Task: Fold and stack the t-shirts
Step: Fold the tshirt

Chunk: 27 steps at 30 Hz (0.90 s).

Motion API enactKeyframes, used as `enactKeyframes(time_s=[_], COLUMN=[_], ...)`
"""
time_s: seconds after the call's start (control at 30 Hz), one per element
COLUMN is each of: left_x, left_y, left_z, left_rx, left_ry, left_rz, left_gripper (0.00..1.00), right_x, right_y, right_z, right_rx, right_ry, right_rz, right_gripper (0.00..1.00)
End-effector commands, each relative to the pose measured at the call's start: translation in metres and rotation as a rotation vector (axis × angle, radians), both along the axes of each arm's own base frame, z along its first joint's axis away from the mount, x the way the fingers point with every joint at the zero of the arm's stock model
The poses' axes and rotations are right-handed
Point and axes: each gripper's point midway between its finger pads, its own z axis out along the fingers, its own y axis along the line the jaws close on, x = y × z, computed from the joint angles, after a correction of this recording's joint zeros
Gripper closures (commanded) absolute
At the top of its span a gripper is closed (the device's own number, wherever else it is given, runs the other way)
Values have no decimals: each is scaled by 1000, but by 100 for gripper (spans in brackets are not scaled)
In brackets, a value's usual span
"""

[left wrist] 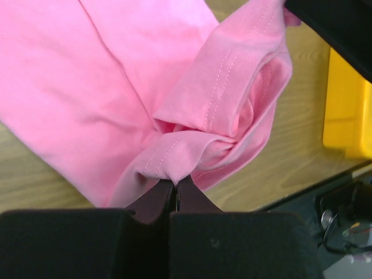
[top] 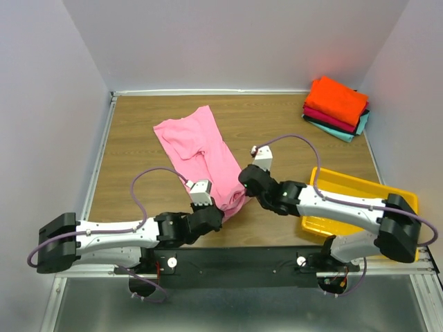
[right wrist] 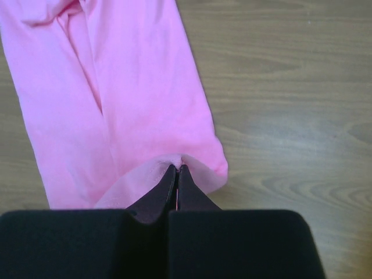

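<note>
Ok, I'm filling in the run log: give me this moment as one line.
pink t-shirt: bunched at near end | left gripper: shut on its near edge | right gripper: same | folded t-shirt stack: far right corner

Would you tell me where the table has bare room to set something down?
Free: wooden table between the light pink cloth t-shirt and the stack of folded t-shirts, plus the strip left of the pink one. Crowded: the near middle, where left gripper and right gripper pinch its hem beside the yellow plastic tray.
</note>
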Motion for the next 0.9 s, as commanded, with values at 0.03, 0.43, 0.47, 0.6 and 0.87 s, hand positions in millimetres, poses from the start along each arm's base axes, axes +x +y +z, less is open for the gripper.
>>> enactKeyframes(time_s=[0.03, 0.43, 0.47, 0.6, 0.87], left_x=[44, 120, 126, 142, 161], left_y=[19, 53, 55, 63, 89], left_z=[14, 24, 26, 22, 16], left_rx=[-48, -22, -19, 12, 39], left_ry=[-124, -235, -241, -235, -233], left_rz=[120, 258, 262, 284, 352], left_gripper=[100, 100, 100, 100, 100], right_x=[48, 129, 133, 149, 171], right_y=[23, 53, 56, 71, 84], right_z=[14, 4, 4, -8, -28], right_rx=[-8, -33, -33, -51, -58], right_ry=[-49, -15, -15, 0, 33], right_rz=[-6, 29, 36, 68, 100], right_gripper=[98, 98, 98, 98, 98])
